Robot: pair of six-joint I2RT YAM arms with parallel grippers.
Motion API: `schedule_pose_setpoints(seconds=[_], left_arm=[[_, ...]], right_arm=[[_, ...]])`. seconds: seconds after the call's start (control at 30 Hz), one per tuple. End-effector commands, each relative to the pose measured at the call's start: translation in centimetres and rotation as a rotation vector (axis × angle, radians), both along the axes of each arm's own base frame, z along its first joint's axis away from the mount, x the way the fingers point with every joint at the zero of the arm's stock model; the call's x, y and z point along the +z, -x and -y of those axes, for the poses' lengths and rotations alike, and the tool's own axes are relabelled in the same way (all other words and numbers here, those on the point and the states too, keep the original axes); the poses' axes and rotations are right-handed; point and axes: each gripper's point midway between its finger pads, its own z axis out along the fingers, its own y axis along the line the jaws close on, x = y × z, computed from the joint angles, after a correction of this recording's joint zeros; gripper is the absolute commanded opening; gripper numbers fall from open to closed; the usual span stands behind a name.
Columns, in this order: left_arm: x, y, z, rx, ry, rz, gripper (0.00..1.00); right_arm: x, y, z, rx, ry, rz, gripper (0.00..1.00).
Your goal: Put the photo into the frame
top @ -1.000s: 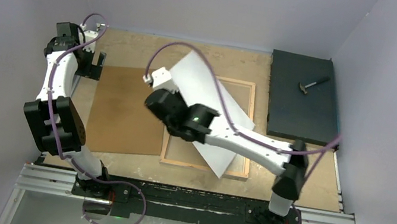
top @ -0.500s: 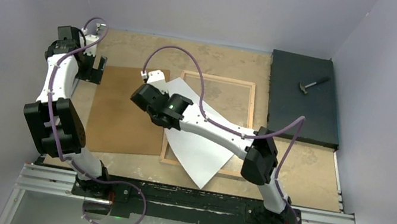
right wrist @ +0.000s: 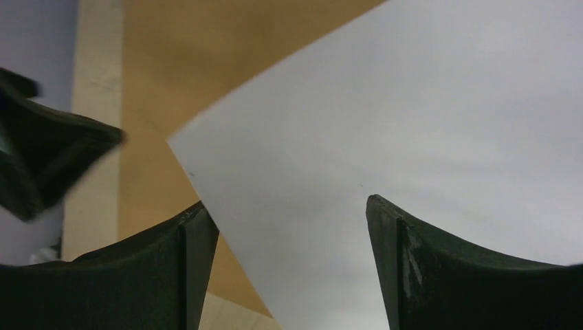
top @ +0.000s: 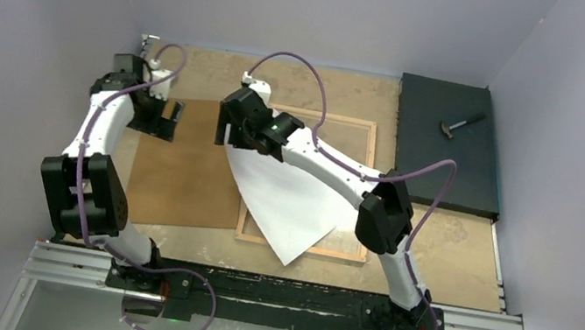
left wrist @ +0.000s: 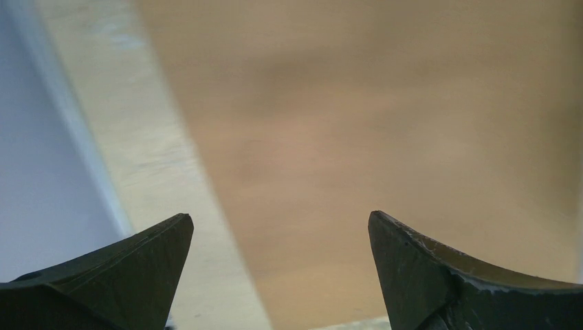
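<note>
Gaping wide, the right hand (right wrist: 287, 203) hovers at the ten-o'clock corner of the photo (top: 288, 200); left hand (left wrist: 280, 214) wide too.

The photo (right wrist: 412, 103) shows me a plain white paper back, smooth and matt. The board (top: 181, 174) looks like brown matt fibreboard. The frame (top: 349, 120) has pale bare wood edges. The surface (top: 452, 252) is mottled, rough tan. My jaws are black plastic, scuffed
</note>
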Motion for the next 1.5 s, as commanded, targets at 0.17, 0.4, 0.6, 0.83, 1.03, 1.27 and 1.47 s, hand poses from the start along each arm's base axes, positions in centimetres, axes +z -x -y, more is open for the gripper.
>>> schedule_pose_setpoints(seconds=[0.17,0.4,0.6,0.83,1.03,1.27,1.47], left_arm=[[-1.2,2.1,13.3,-0.259,0.333,-0.067,0.99],[-3.2,2.2,13.7,-0.245,0.337,-0.088,0.98],[-5.2,2.9,13.5,-0.349,0.144,-0.058,0.95],[-7.4,2.1,14.1,-0.393,-0.075,-0.018,0.93],[-8.2,1.5,14.8,-0.407,-0.15,-0.018,0.92],[-7.9,3.1,16.1,-0.494,-0.18,-0.034,0.93],[-7.0,4.3,16.1,-0.57,-0.2,-0.035,0.96]], right_arm=[[6.5,-1.4,1.2,0.055,-0.24,0.037,0.99],[5.6,-5.1,8.8,-0.045,-0.195,0.047,0.99],[2.6,-7.6,16.8,0.022,-0.188,-0.004,0.99],[-0.7,-8.8,19.4,0.12,-0.206,-0.07,0.99],[-3.3,-10.1,18.1,0.185,-0.218,-0.111,0.99],[-5.8,-11.7,16.6,0.245,-0.237,-0.125,0.97],[-6.4,-12.7,15.8,0.268,-0.253,-0.119,0.95]])
